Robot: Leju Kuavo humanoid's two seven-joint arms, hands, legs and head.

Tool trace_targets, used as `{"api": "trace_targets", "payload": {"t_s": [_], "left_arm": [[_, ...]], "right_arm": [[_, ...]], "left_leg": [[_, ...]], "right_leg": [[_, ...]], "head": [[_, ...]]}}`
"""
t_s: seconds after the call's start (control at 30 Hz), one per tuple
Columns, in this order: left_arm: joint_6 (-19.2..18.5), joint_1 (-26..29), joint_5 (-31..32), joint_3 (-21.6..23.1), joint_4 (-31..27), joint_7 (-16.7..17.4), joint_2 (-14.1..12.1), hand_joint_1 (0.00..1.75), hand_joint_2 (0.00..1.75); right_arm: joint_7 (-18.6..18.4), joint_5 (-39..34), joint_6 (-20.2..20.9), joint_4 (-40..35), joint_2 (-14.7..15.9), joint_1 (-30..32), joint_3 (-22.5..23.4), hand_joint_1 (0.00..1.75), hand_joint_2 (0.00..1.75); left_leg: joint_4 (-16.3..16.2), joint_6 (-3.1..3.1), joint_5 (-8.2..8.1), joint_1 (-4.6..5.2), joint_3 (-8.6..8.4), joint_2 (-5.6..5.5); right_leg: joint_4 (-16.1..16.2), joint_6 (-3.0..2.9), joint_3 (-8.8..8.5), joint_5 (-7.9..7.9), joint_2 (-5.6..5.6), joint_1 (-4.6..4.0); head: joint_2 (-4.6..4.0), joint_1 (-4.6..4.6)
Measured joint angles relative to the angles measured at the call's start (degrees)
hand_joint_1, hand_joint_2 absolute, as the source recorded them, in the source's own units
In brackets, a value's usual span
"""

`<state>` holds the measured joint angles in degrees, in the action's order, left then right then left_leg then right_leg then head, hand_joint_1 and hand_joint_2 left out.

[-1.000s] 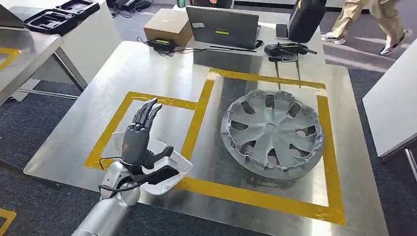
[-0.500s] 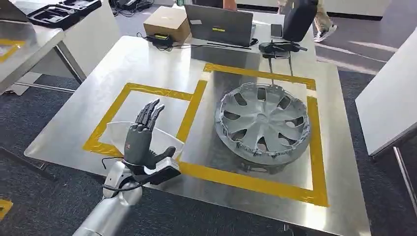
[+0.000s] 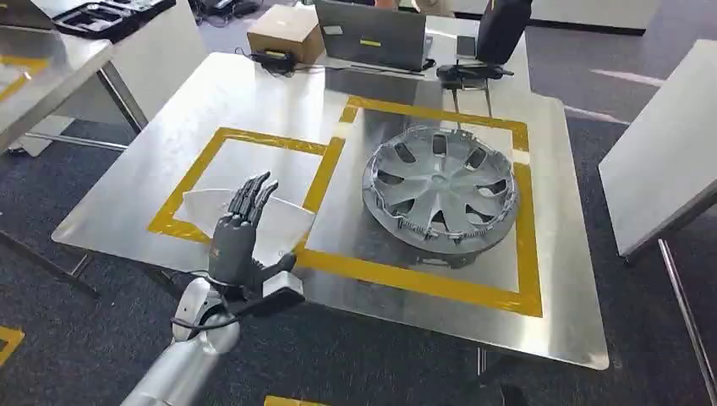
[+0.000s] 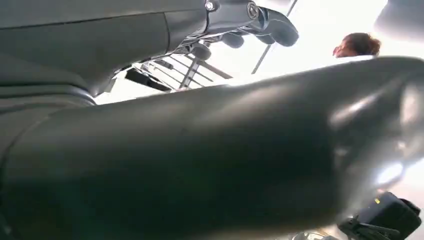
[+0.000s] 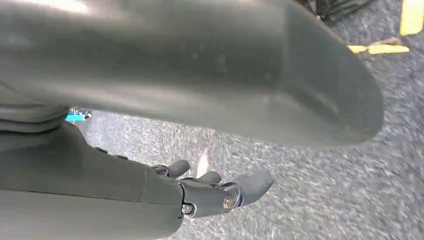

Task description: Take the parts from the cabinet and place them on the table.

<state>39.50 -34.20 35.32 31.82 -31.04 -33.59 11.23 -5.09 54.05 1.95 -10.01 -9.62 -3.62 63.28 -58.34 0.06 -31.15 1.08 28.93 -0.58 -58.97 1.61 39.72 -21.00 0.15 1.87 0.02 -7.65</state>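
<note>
At the near left edge of the steel table, the left hand is raised with fingers straight and apart, grasping nothing. Just behind it a white part lies across the small yellow-taped square. To the right, a silver wheel cover sits inside the larger taped frame. Beyond it stand a cardboard box, a laptop and a black bag. The right hand hangs over grey carpet, fingers loosely released, empty.

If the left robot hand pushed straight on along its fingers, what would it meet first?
Probably nothing close; its fingers point up and forward into open air, above the white part. Height above it is unclear.
</note>
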Motion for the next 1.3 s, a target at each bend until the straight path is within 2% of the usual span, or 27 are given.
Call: {"api": "trace_targets", "payload": {"t_s": [0.07,0.1,0.17,0.2,0.23,0.3,0.37,0.4,0.43,0.53,0.57,0.63,0.67,0.73,0.8,0.87,0.9,0.93,0.97,1.0,1.07,1.1,1.17,1.2,1.23,1.27,1.3], "left_arm": [[0.0,0.04,-0.02,0.11,0.13,0.0,0.02,0.0,0.0],[0.0,0.03,-0.02,0.15,0.15,0.0,0.07,0.0,0.0],[0.0,0.05,-0.04,0.15,0.15,0.0,0.09,0.0,0.0],[0.0,0.05,-0.04,0.15,0.17,0.0,0.09,0.0,0.0],[0.0,0.08,-0.04,0.17,0.26,0.0,0.09,0.0,0.0],[-0.09,0.11,-0.04,0.2,0.31,0.0,0.09,0.0,0.0],[-0.52,0.06,-0.04,0.28,0.31,0.0,0.15,0.0,0.0],[-0.59,0.01,-0.05,0.33,0.28,0.0,0.31,0.0,0.0],[-0.68,-0.08,-0.04,0.42,0.26,0.02,0.46,0.0,0.0],[-1.03,-0.33,-0.04,0.68,0.33,0.02,1.03,0.0,0.0],[-1.29,-0.3,-0.11,0.7,0.39,0.02,1.07,0.0,0.0],[-2.01,-0.31,-1.0,0.7,0.63,0.07,1.07,0.0,0.0],[-2.41,-0.18,-1.66,0.7,0.79,0.09,1.05,0.0,0.0],[-2.97,0.37,-3.17,0.7,1.36,-0.02,1.03,0.0,0.0],[-3.04,1.43,-4.61,0.72,2.32,-0.28,0.94,0.0,0.0],[-3.04,2.63,-5.4,0.7,3.24,-0.77,0.94,0.0,0.0],[-2.97,3.14,-5.81,0.7,3.58,-1.07,0.98,0.0,0.0],[-2.86,3.69,-5.99,0.72,3.85,-1.36,1.07,0.0,0.0],[-2.56,4.55,-6.27,0.72,4.22,-1.68,1.05,0.0,0.0],[-2.36,5.26,-6.56,0.7,5.05,-1.88,0.9,0.0,0.0],[-2.38,7.02,-7.04,0.72,6.33,-1.77,0.57,0.0,0.0],[-2.58,7.58,-7.26,0.72,6.82,-1.59,0.5,0.0,0.0],[-4.02,8.9,-7.63,0.72,8.0,0.86,0.48,0.0,0.0],[-4.78,9.51,-7.59,0.74,8.87,2.55,0.41,0.0,0.0],[-5.5,10.29,-7.52,0.81,9.5,3.92,0.31,0.0,0.0],[-6.8,11.1,-7.52,0.94,10.21,5.87,0.11,0.0,0.0],[-8.6,11.78,-7.58,1.09,11.14,8.55,-0.22,0.0,0.0]], "right_arm": [[-0.02,0.0,0.02,0.0,-0.13,0.32,0.0,0.0,0.0],[-0.11,0.0,0.04,0.0,-0.18,0.42,0.0,0.0,0.0],[-0.13,-0.02,0.09,0.0,-0.35,0.48,0.0,0.0,0.0],[-0.07,-0.02,0.04,0.0,-0.28,0.38,0.0,0.0,0.0],[-0.07,-0.02,0.02,0.0,-0.2,0.31,0.0,0.0,0.0],[-0.11,-0.19,-0.02,0.0,-0.11,0.32,0.0,0.0,0.0],[-0.22,-0.59,-0.11,0.0,-0.09,0.3,0.0,0.0,0.0],[-0.22,-0.65,-0.15,-0.02,-0.07,0.13,0.0,0.0,0.0],[-0.2,-0.72,-0.2,-0.04,-0.02,-0.05,0.0,0.0,0.0],[-0.22,-0.98,-0.24,-0.04,0.0,-0.1,0.02,0.0,0.0],[-0.24,-1.12,-0.24,-0.02,-0.07,-0.06,0.07,0.0,0.0],[-0.2,-1.57,-0.24,-0.04,-0.07,-0.14,0.13,0.0,0.0],[-0.11,-1.66,-0.24,-0.04,-0.07,-0.06,0.18,0.0,1.75],[-0.04,-1.7,-0.24,-0.04,-0.07,0.04,0.22,0.0,1.75],[-0.02,-1.68,-0.24,-0.04,-0.07,0.08,0.26,0.0,1.75],[-0.02,-1.75,-0.2,-0.04,-0.04,0.16,0.35,0.0,1.75],[0.02,-1.77,-0.17,-0.04,0.02,0.22,0.42,0.0,1.75],[0.11,-1.9,-0.15,-0.04,0.13,0.39,0.5,0.0,1.75],[0.13,-1.92,-0.13,-0.07,0.15,0.58,0.52,0.0,1.75],[0.13,-1.95,-0.11,-0.04,0.22,0.75,0.57,0.0,1.75],[0.13,-2.08,-0.09,0.0,0.2,1.27,0.63,0.0,1.75],[0.18,-2.12,-0.11,0.07,0.17,1.65,0.7,0.0,1.75],[0.09,-2.6,-0.18,0.26,0.09,2.02,1.03,0.0,1.75],[0.09,-2.64,-0.24,0.26,0.11,1.93,1.14,0.0,1.75],[0.02,-2.67,-0.26,0.26,0.18,1.88,1.24,0.0,1.75],[-0.15,-2.67,-0.26,0.26,0.28,1.88,1.4,0.0,1.75],[-0.37,-2.64,-0.26,0.26,0.31,1.93,1.59,0.0,1.75]], "left_leg": [[1.03,1.47,1.89,-0.23,0.61,0.36],[1.06,2.06,2.62,-0.16,1.27,0.38],[0.95,2.61,3.97,-0.13,2.88,0.45],[0.87,2.68,4.67,-0.01,3.8,0.55],[0.71,2.73,5.35,0.07,4.81,0.71],[0.21,2.72,6.54,0.15,6.79,0.84],[-0.35,2.56,7.55,0.18,8.57,0.82],[-0.72,2.41,8.03,0.18,9.15,0.8],[-0.93,2.05,8.47,0.38,9.6,0.85],[0.1,1.15,10.38,0.06,9.46,0.96],[0.19,0.83,10.58,0.41,9.84,0.82],[-3.51,-0.01,4.51,-0.03,11.31,0.51],[-7.52,-0.4,0.88,-0.4,12.29,0.51],[-15.52,-1.08,-2.88,-1.03,13.5,0.52],[-17.52,-1.61,0.22,-1.68,11.78,0.54],[-11.35,-2.0,3.73,-2.28,5.92,0.55],[-6.07,-2.14,2.22,-2.61,1.71,0.52],[-0.04,-2.26,-1.05,-2.1,-2.15,0.35],[0.31,-0.92,-0.94,-1.61,-2.02,-0.08],[1.08,-0.64,-0.6,-1.4,-1.64,-0.14],[1.15,0.9,0.69,-0.82,-0.64,0.04],[1.11,1.66,1.45,-0.91,-0.07,0.35],[1.12,2.39,3.05,-0.71,1.74,0.3],[1.12,2.55,3.52,-0.54,2.39,0.3],[1.07,2.61,4.19,-0.36,3.39,0.45],[1.03,2.64,4.9,-0.19,4.31,0.64],[0.97,2.63,5.5,-0.1,5.16,0.76]], "right_leg": [[0.46,0.81,0.52,0.32,0.03,0.62],[-0.97,0.66,1.19,-2.8,0.03,0.26],[-8.22,0.74,2.89,-9.96,0.05,0.14],[-12.89,0.85,3.82,-12.46,0.05,-0.11],[-16.71,0.82,4.11,-13.14,0.05,-0.36],[-16.85,0.45,1.67,-9.75,0.04,-0.77],[-9.44,-0.24,-4.67,-6.83,0.04,-1.22],[-3.76,-0.86,-8.79,-8.82,0.04,-1.55],[1.36,-1.27,-11.28,-10.93,-0.03,-1.86],[0.72,-2.07,-10.42,-9.3,0.09,-2.28],[1.68,-2.55,-9.79,-8.11,-0.15,-1.45],[1.84,-3.14,-8.52,-6.45,-0.44,-1.33],[1.84,-3.08,-7.62,-5.7,-0.46,-1.32],[1.72,-2.86,-5.68,-4.16,-0.5,-1.29],[1.59,-2.46,-3.53,-2.59,-0.63,-1.17],[1.33,-1.77,-1.39,-1.08,-0.64,-0.96],[1.15,-1.32,-0.86,-0.39,-0.61,-0.89],[1.04,-0.78,-0.3,0.09,-0.57,-0.97],[1.44,-0.44,-0.6,0.86,-0.56,-0.75],[1.63,-0.12,-0.74,1.49,-0.58,-0.38],[2.43,0.93,-0.42,2.95,-0.29,0.32],[1.84,0.98,0.14,1.35,-0.24,0.51],[-4.91,0.78,2.07,-7.74,-0.28,0.29],[-9.52,0.74,3.12,-10.65,-0.24,0.01],[-13.87,0.66,3.91,-11.96,-0.24,-0.28],[-17.18,0.44,4.08,-11.07,-0.23,-0.56],[-18.18,0.11,3.34,-8.74,-0.21,-0.86]], "head": [[0.0,0.13],[0.0,0.2],[0.0,0.09],[0.0,0.09],[0.0,0.09],[0.0,0.07],[0.0,0.0],[0.0,-0.13],[0.0,-0.26],[0.0,-0.46],[0.0,-0.44],[0.0,0.11],[0.0,0.15],[0.0,0.17],[0.0,0.17],[0.0,0.17],[0.0,0.17],[0.0,0.2],[0.0,-0.55],[0.0,-0.28],[0.0,-0.09],[0.0,0.09],[0.0,-0.04],[0.0,-0.07],[0.0,-0.17],[0.0,-0.22],[0.0,-0.28]]}}
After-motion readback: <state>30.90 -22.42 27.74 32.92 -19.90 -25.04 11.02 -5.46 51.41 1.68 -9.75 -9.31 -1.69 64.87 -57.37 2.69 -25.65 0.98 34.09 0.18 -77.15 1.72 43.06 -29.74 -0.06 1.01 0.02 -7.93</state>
